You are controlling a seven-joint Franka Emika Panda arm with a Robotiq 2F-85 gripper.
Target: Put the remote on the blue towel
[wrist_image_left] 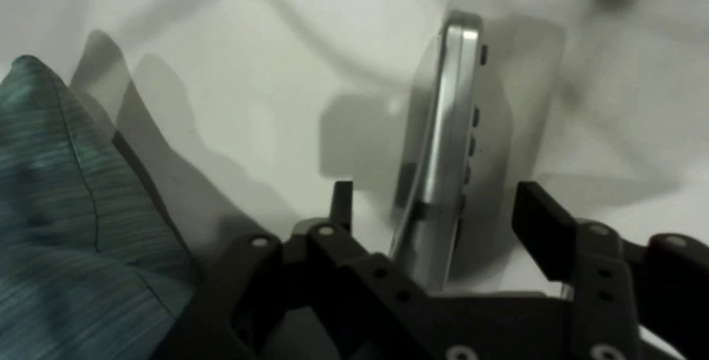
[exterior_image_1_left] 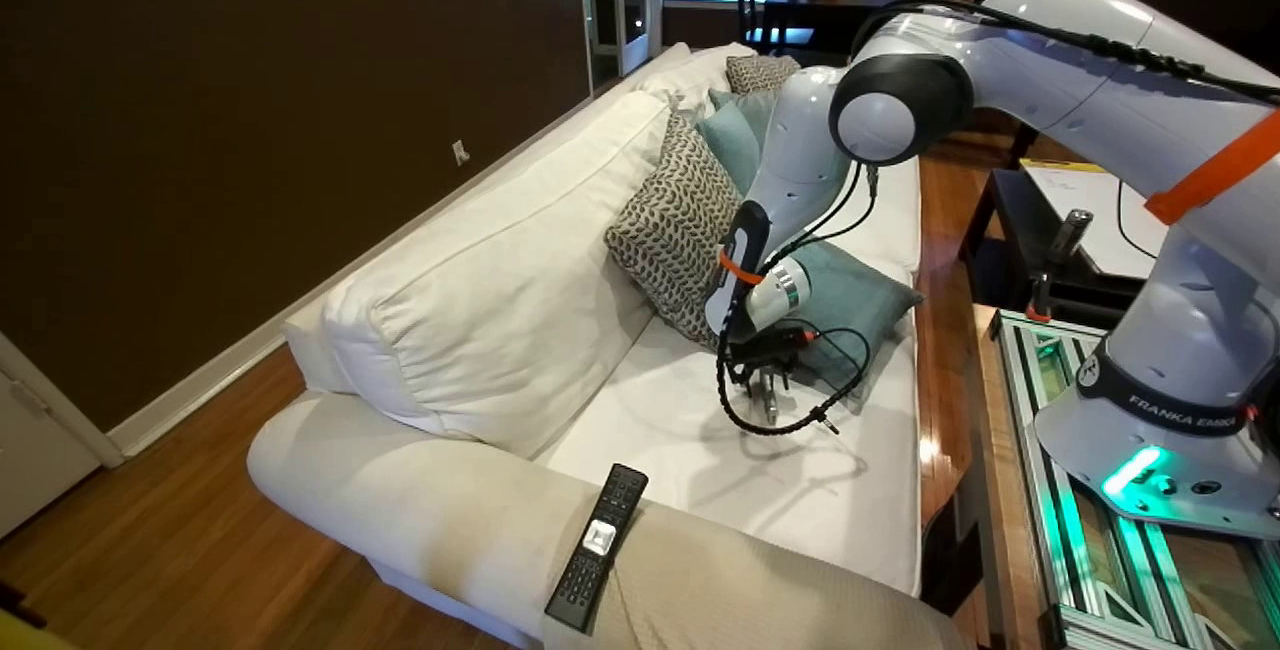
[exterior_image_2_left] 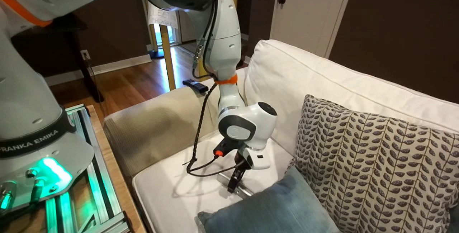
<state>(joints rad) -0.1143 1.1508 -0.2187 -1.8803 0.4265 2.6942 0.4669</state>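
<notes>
Low in the wrist view, the fingers stand wide apart, empty, either side of the remote, probably light, stiff, slick, best pinched mid-body.

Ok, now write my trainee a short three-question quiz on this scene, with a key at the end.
1. True or false: in the wrist view, the silver remote shows between the parted fingers.
2. What does the black remote lie on?
3. Fill in: in the wrist view, the blue cushion lies to the (blank) of the silver remote.
Key: 1 true; 2 the sofa arm; 3 left.
</notes>
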